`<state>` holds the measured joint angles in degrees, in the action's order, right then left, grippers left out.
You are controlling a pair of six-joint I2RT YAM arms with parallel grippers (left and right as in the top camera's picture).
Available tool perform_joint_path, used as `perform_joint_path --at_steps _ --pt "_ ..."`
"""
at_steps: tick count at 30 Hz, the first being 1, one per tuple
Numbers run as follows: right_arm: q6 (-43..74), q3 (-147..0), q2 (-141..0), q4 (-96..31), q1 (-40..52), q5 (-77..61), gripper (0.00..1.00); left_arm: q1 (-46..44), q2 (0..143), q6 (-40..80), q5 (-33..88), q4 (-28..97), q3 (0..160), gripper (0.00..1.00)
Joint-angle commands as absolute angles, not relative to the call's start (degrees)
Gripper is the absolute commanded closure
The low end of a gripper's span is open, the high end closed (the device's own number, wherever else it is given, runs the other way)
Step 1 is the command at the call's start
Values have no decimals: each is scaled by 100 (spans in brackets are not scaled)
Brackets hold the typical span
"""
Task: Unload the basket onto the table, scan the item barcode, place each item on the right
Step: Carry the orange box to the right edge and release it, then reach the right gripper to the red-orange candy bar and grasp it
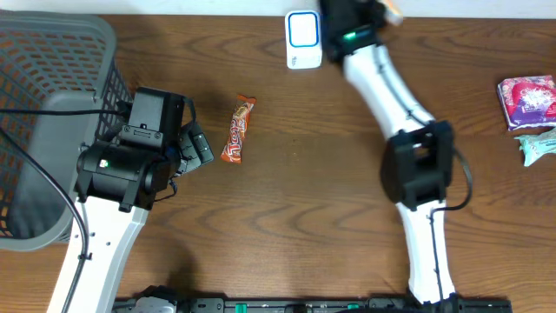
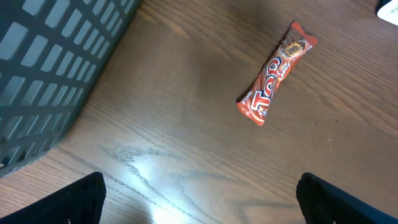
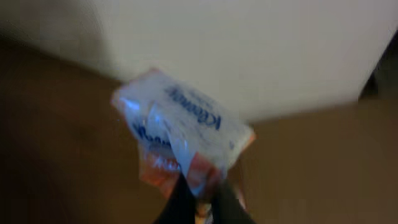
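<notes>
Right wrist view: right gripper (image 3: 200, 190) clamped on tissue pack (image 3: 180, 124), held by far scanner (image 1: 303, 39), presumably to present its barcode. Left gripper (image 2: 199, 208) wide open, empty.

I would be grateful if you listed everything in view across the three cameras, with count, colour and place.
table: one, brown wood, under everything
basket: one, grey mesh, far left corner
candy bar: one, orange-red wrapper, lying flat on the table right of the left gripper
scanner: one, white with a blue face, far edge near the middle
pink packet: one, pink, right edge
pale green packet: one, pale green, right edge, just nearer than the pink packet
tissue pack: one, white and blue with orange, held up by the right gripper
left arm: one, white and black, beside the basket
right arm: one, white and black, reaching to the far edge
left gripper: one, black, open, empty
right gripper: one, black, shut on the tissue pack
</notes>
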<state>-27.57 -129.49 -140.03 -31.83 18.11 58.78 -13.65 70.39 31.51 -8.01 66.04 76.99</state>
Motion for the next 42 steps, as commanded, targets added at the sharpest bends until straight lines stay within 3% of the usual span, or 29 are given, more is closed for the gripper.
perform_joint_path --at_steps 1,8,13,18,19,24,25,26,33,40,41,42 --pt "-1240 -13017 -14057 -4392 1061 6340 99 -1345 7041 3157 -834 6617 7758 2" --pt "-172 -13017 -14057 -6176 -211 4606 99 -1345 7041 3159 -834 6617 7758 2" --pt "-169 -13017 -14057 -6497 -819 3378 99 -1345 7041 3157 -834 6617 7758 2" --pt "91 -13015 -14059 -6652 -1275 3247 99 -1345 7041 3157 -834 6617 7758 2" --pt "145 -13015 -14059 -6676 -1345 3210 95 -1345 7041 3157 -834 6617 7758 2" --pt "305 -13017 -14057 -6853 -1535 2921 41 -1345 7041 3157 -834 6617 7758 2" --pt "327 -13017 -14051 -6875 -1540 2917 17 -1345 7041 3157 -834 6617 7758 2" --pt "346 -13019 -14031 -6899 -1535 2919 1 -1345 7041 3157 -834 6617 7758 2" --pt "624 -13356 -13533 -7131 -1326 2060 1 -1345 7041 3157 -834 6617 7758 2" --pt "357 -13441 -12641 -7430 -766 -1831 2 -1345 7041 3157 -834 6617 7758 2" --pt "362 -13441 -12615 -7450 -685 -2231 12 -1345 7041 3157 -834 6617 7758 2" --pt "364 -13439 -12610 -7476 -569 -2685 29 -1345 7041 3157 -834 6619 7758 2"
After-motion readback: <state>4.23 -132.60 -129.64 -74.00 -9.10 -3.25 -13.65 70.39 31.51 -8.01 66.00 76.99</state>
